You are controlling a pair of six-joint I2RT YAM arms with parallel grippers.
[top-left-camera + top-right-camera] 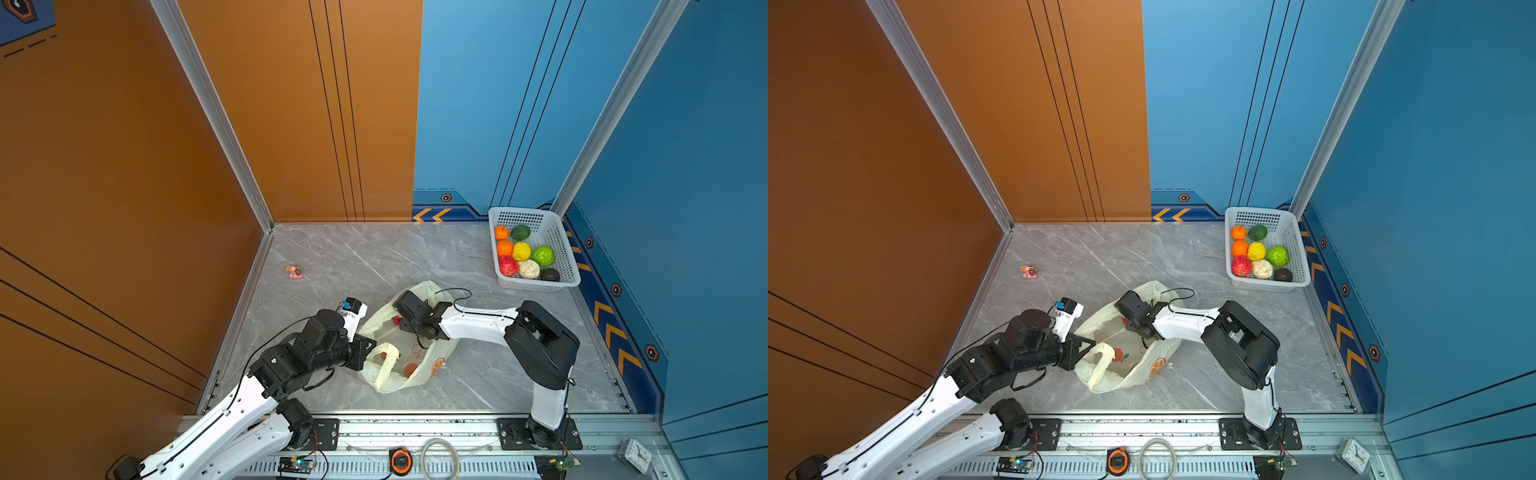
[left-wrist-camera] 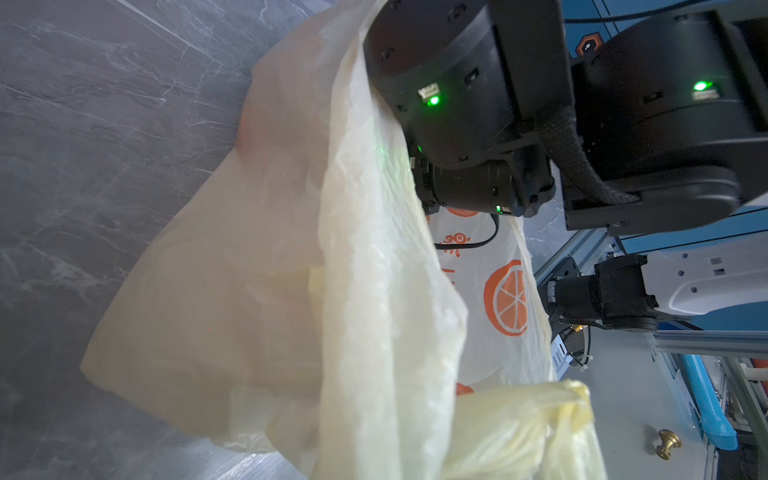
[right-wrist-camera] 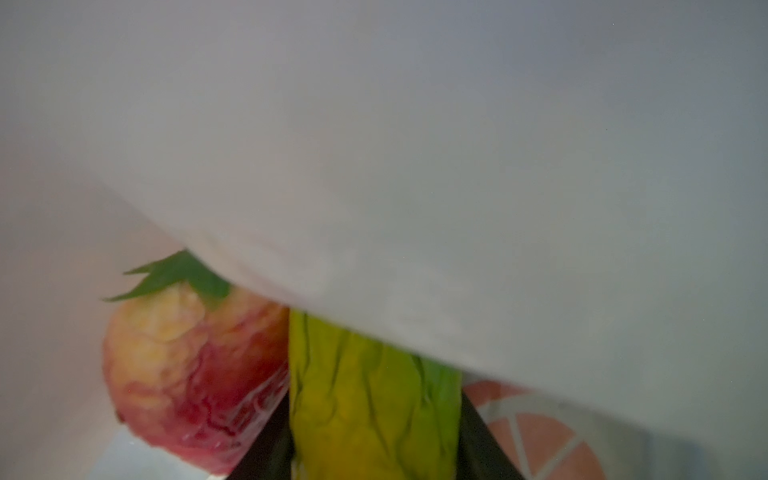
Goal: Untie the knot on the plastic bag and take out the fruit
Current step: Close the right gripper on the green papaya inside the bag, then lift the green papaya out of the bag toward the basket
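Pink toy [image 1: 294, 272] sits well beyond the left gripper [image 1: 372, 345], not involved. That gripper is fully shut and seems to pinch the bag [image 1: 428, 374] at the rim nearest it, prob. to keep the mouth up and open so the other arm can reach in. No tied knot visible; the mouth gapes, so untying looks done. Right gripper [image 3: 374, 399] is down inside the bag, jaws partway closed w/ a yellow-green fruit [image 3: 353, 361] btwn them, touching both. A red-yellow fruit [image 3: 187, 365] lies just beside. Basket [image 1: 536, 286], well off to its right, holds eight fruits [image 1: 521, 251], prob. the drop spot.
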